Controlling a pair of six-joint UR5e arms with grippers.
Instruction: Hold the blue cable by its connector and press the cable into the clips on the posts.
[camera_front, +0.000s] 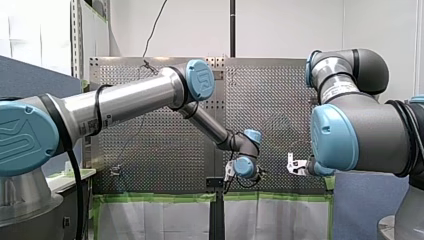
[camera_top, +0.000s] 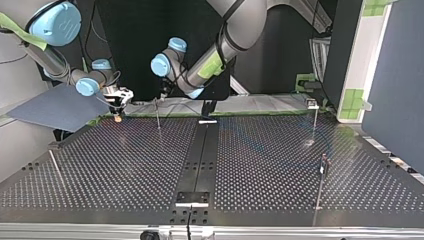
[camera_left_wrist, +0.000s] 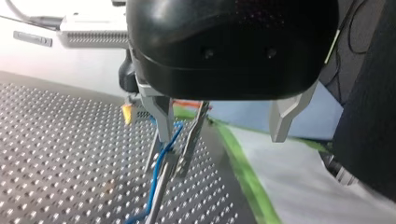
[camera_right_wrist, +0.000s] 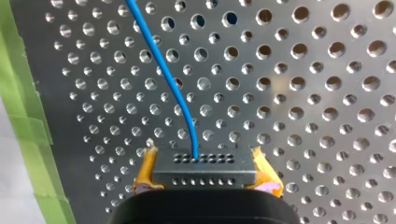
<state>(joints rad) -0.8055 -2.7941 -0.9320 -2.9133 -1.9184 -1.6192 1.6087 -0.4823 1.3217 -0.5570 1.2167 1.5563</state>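
Observation:
In the right wrist view my right gripper (camera_right_wrist: 205, 179) is shut with its yellow pads (camera_right_wrist: 145, 170) on both sides of a grey metal connector (camera_right_wrist: 204, 167). The blue cable (camera_right_wrist: 161, 65) runs from the connector out over the perforated table. In the left wrist view the cable (camera_left_wrist: 161, 161) passes a thin post with a clip (camera_left_wrist: 164, 175), right under one metal finger (camera_left_wrist: 163, 119) of my left gripper (camera_left_wrist: 222, 137). That gripper is open wide and holds nothing. In the top view my right gripper (camera_top: 118, 102) hangs at the table's far edge, and my left gripper (camera_top: 162, 94) is over a post (camera_top: 158, 114).
More thin posts stand on the table at the top view's right (camera_top: 314, 117), right front (camera_top: 321, 175) and left front (camera_top: 55, 167). Green tape (camera_left_wrist: 243, 163) lines the table's far edge. A blue-grey board (camera_top: 55, 107) lies beyond the left corner.

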